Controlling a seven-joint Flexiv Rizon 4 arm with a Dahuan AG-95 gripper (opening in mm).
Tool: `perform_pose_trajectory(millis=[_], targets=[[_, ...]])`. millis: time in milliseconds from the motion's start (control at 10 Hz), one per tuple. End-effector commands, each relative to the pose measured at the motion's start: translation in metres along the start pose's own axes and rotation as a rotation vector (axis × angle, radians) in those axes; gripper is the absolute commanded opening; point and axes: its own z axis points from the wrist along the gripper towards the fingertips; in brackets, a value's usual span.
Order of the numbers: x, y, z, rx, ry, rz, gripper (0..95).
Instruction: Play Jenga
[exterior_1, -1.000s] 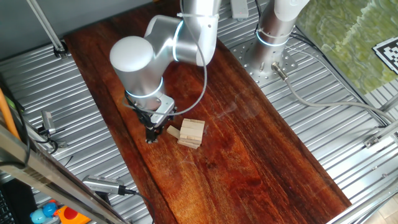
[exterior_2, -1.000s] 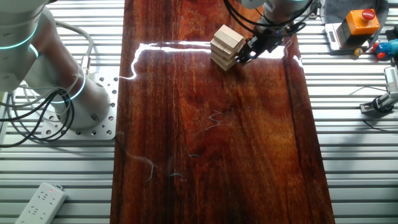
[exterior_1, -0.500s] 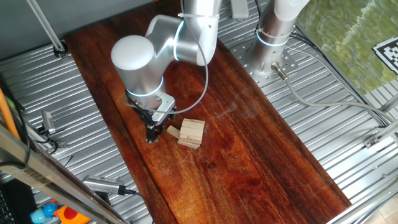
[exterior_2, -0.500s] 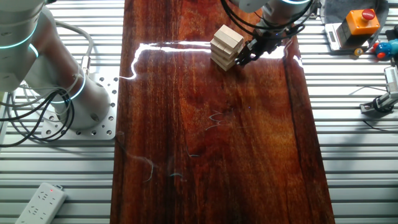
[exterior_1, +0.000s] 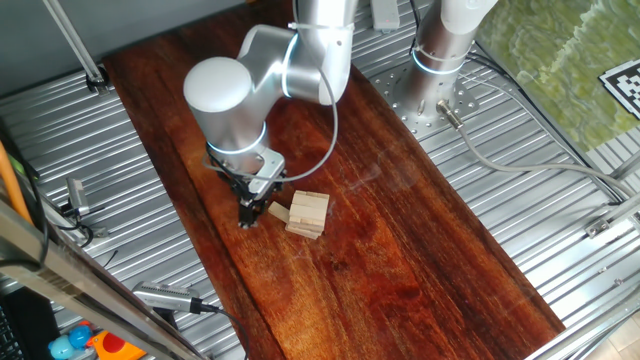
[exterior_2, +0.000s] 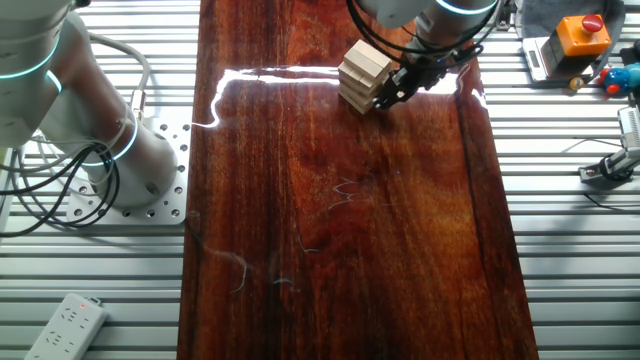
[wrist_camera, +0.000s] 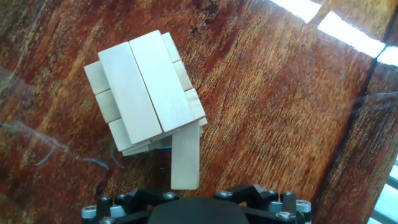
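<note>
The Jenga stack (exterior_1: 307, 213) is a small pile of pale wooden blocks in crosswise layers on the dark wooden board (exterior_1: 400, 230). It also shows in the other fixed view (exterior_2: 362, 73) and in the hand view (wrist_camera: 144, 90). One low block (wrist_camera: 185, 158) sticks out of the stack towards the hand; it shows in one fixed view as well (exterior_1: 278, 211). My gripper (exterior_1: 249, 216) points down at the board just left of that block's end. In the other fixed view the gripper (exterior_2: 386, 96) is right beside the stack. Its fingertips are hidden in the hand view, so their gap does not show.
My arm's base (exterior_1: 440, 50) stands beside the long edge of the board, with a cable (exterior_1: 500, 165) across the ribbed metal table. A box with a red button (exterior_2: 577, 35) sits off the board's right edge. A white power strip (exterior_2: 62, 325) lies at the lower left.
My arm and gripper have shifted slightly towards the stack. The stack and its protruding block have not visibly moved.
</note>
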Motion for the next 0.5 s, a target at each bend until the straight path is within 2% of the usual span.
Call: perform_pose_trajectory(millis=[100, 400, 500], targets=[[-0.0009, -0.0023, 0.0020, -0.003, 0.008, 0.005, 95.0], [-0.0030, -0.0035, 0.0032, -0.010, 0.003, -0.004, 95.0], [-0.0038, -0.0040, 0.0040, -0.015, 0.003, -0.004, 76.0]])
